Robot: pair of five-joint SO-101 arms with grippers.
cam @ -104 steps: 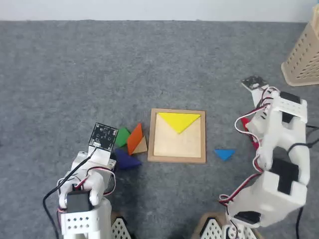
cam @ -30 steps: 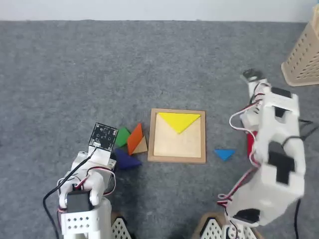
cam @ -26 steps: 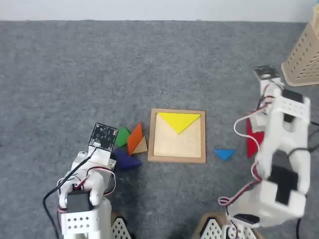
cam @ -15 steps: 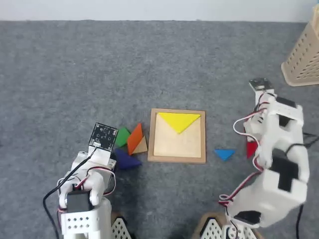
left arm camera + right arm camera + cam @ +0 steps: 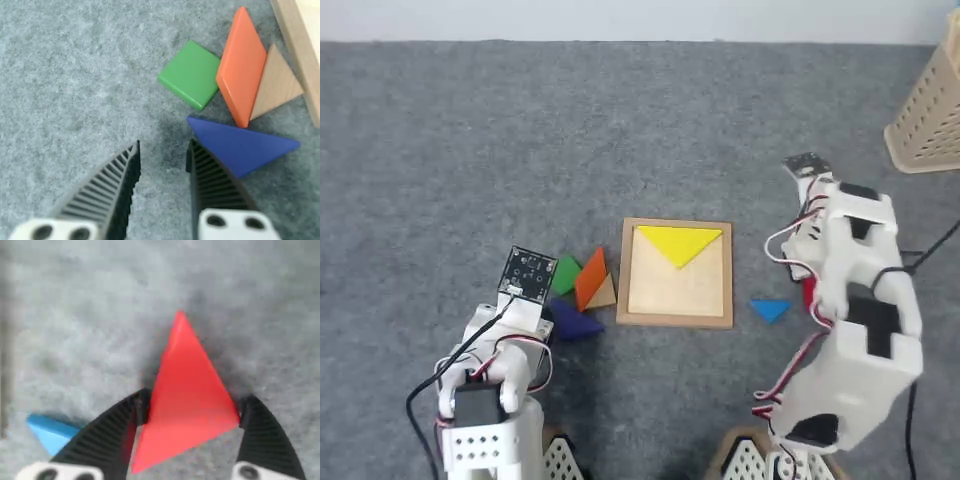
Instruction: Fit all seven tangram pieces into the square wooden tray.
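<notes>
The square wooden tray (image 5: 678, 306) is seen near the middle of the grey table (image 5: 470, 130), with a yellow triangle (image 5: 678, 243) laid in its far part. Just beside the tray's left side, a green square (image 5: 190, 74), an orange parallelogram (image 5: 242, 65), a tan triangle (image 5: 276, 86) and a dark blue triangle (image 5: 242, 146) are clustered together. The left end effector (image 5: 164, 149) is held narrowly parted and empty above the table, one finger close to the dark blue triangle. A small blue triangle (image 5: 771, 309) lies to the right of the tray. The red triangle (image 5: 187, 390) is gripped between the fingers of the right end effector (image 5: 195, 404), beyond the small blue triangle.
</notes>
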